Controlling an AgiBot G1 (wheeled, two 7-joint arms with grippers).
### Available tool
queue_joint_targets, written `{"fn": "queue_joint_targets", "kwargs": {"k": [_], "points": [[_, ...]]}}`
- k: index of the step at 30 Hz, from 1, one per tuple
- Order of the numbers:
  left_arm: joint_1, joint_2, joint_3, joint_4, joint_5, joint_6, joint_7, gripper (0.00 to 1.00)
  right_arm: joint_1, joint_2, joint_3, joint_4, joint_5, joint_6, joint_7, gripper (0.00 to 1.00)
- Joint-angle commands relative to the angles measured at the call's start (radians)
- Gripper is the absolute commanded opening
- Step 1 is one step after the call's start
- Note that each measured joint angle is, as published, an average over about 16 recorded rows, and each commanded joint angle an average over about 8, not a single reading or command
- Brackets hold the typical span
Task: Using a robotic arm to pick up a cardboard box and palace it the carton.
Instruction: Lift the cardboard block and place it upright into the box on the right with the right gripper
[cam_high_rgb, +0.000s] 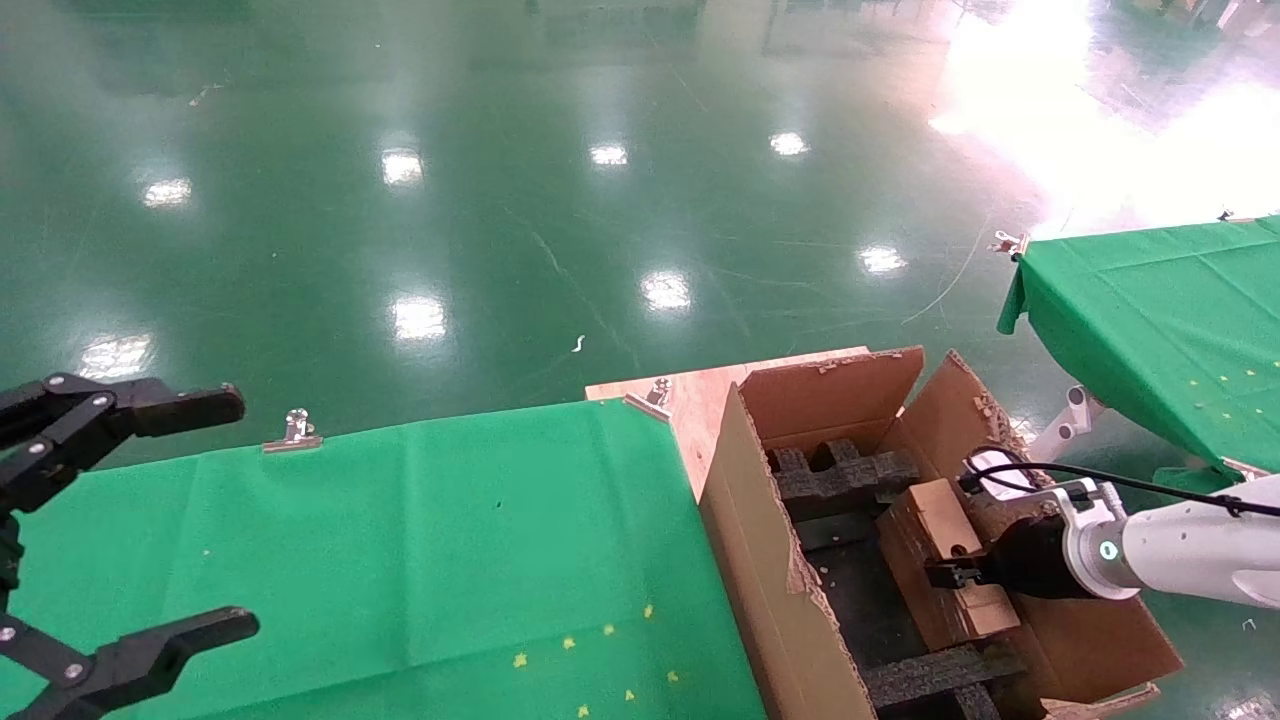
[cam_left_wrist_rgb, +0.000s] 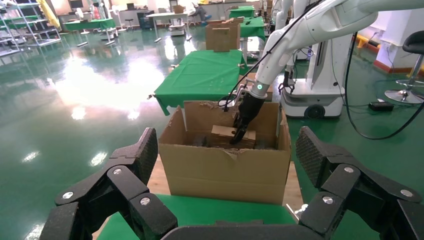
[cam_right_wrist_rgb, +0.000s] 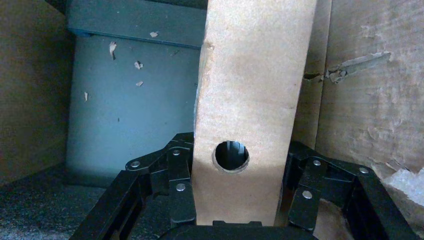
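Note:
The small brown cardboard box (cam_high_rgb: 938, 520) with a round hole (cam_right_wrist_rgb: 231, 156) is inside the large flapped carton (cam_high_rgb: 760, 570), between black foam inserts (cam_high_rgb: 845, 475). My right gripper (cam_high_rgb: 952, 574), on the white arm with the teal ring, is shut on the box, one finger on each side (cam_right_wrist_rgb: 176, 186). The box stands tilted against the carton's right wall. The left wrist view shows the box (cam_left_wrist_rgb: 222, 132), the carton (cam_left_wrist_rgb: 225, 172) and the right gripper (cam_left_wrist_rgb: 238, 134). My left gripper (cam_high_rgb: 215, 515) is open and empty over the green table's left end.
A green-clothed table (cam_high_rgb: 400, 560) lies left of the carton, held by metal clips (cam_high_rgb: 295, 430). The carton rests on a wooden board (cam_high_rgb: 690, 395). A second green table (cam_high_rgb: 1170, 320) stands at the right. Shiny green floor lies beyond.

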Motion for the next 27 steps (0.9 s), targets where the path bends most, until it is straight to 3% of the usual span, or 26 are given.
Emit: {"fn": "queue_joint_targets", "kwargs": {"k": [1, 27], "points": [[0.000, 0.000, 0.000, 0.000, 0.000, 0.000, 0.000, 1.00, -0.003, -0.006, 0.002, -0.011, 0.006, -0.003, -0.004, 1.00], [0.000, 0.000, 0.000, 0.000, 0.000, 0.000, 0.000, 1.00, 0.037, 0.038, 0.001, 0.043, -0.021, 0.000, 0.003, 1.00]]}}
